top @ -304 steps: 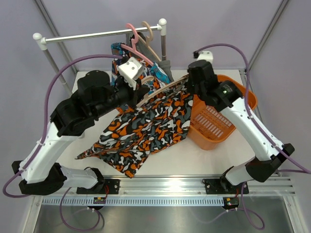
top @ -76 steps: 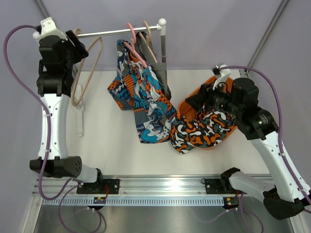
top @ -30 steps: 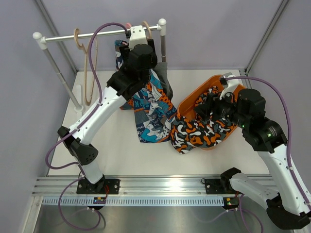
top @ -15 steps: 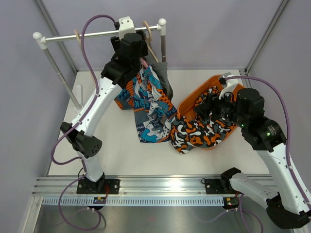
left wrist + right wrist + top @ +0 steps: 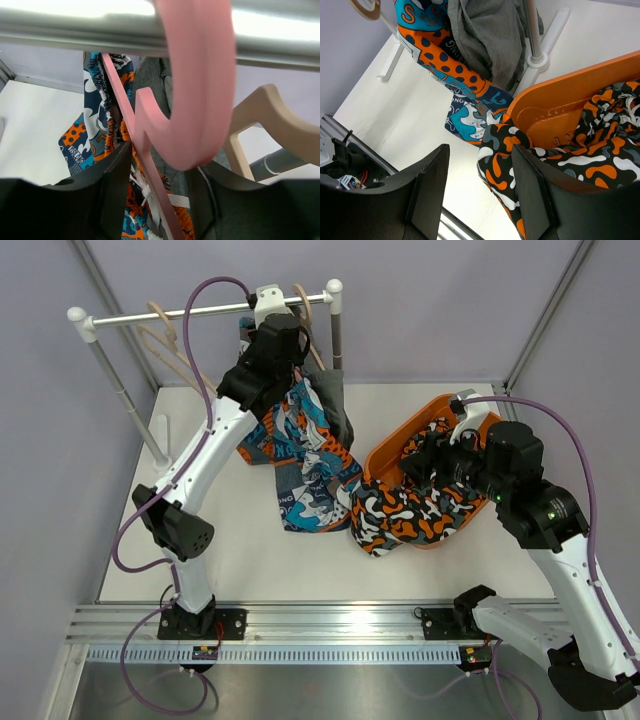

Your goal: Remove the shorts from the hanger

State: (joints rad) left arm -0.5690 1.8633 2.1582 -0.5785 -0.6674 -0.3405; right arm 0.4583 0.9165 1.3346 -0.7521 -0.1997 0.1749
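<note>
My left gripper (image 5: 278, 335) is up at the rail (image 5: 200, 310). In the left wrist view its jaws sit against both sides of the pink hanger (image 5: 195, 75), just under the hook. From that hanger hang the blue-orange patterned shorts (image 5: 305, 455) (image 5: 92, 110). The dark grey shorts (image 5: 330, 405) (image 5: 155, 80) hang behind them. The camouflage shorts (image 5: 410, 510) (image 5: 580, 150) lie off the hanger, draped over the orange basket's (image 5: 430, 412) near rim. Above them my right gripper (image 5: 425, 465) (image 5: 480, 195) stands open and empty.
An empty beige hanger (image 5: 165, 340) swings on the rail's left part, and another beige hanger (image 5: 260, 120) hooks the rail beside the pink one. The rail's right post (image 5: 535, 30) stands beside the basket (image 5: 560, 105). Purple walls close the back.
My left gripper moved to the rail and its jaws narrowed onto the pink hanger's neck. The empty beige hanger swung to the left. The right arm moved sideways and its gripper opened.
</note>
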